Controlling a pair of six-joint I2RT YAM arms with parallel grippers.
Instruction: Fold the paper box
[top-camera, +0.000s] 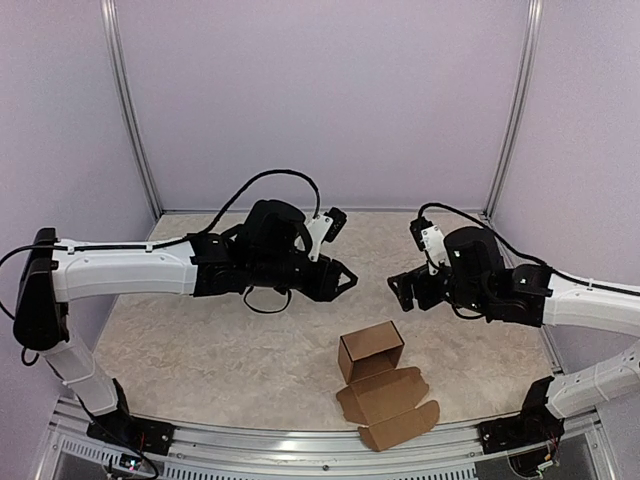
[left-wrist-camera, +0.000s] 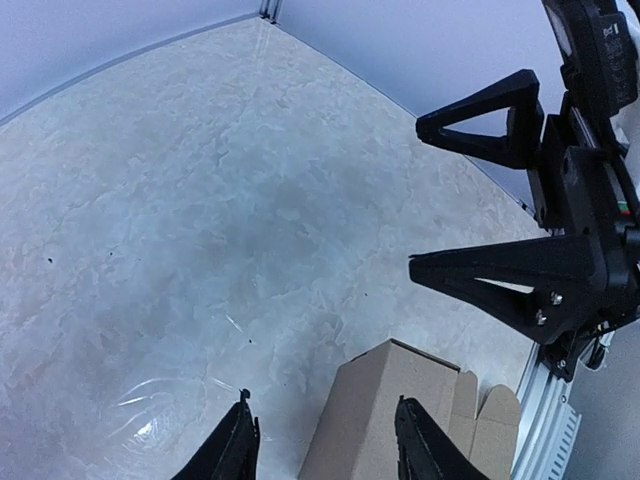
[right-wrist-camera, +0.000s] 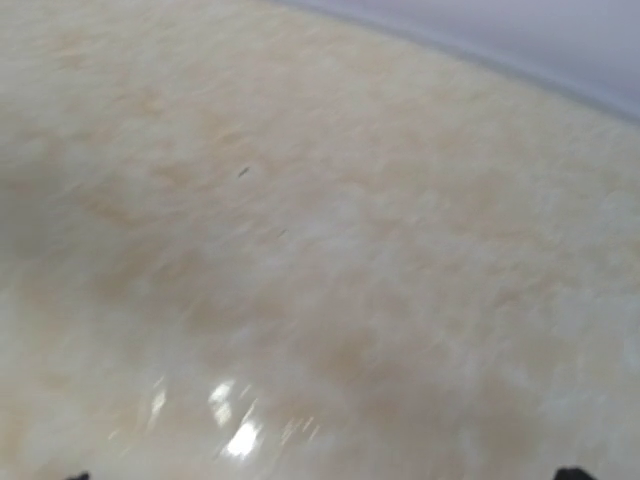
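Aloft, left gripper (top-camera: 347, 279) opposite right gripper (top-camera: 398, 290)

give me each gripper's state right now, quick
left gripper: open, holding nothing
right gripper: wide open, holding nothing

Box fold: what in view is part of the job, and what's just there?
Job: paper box; left gripper; right gripper, both with jaws open, holding nothing.
Not job: table mat; front rail; back wall.
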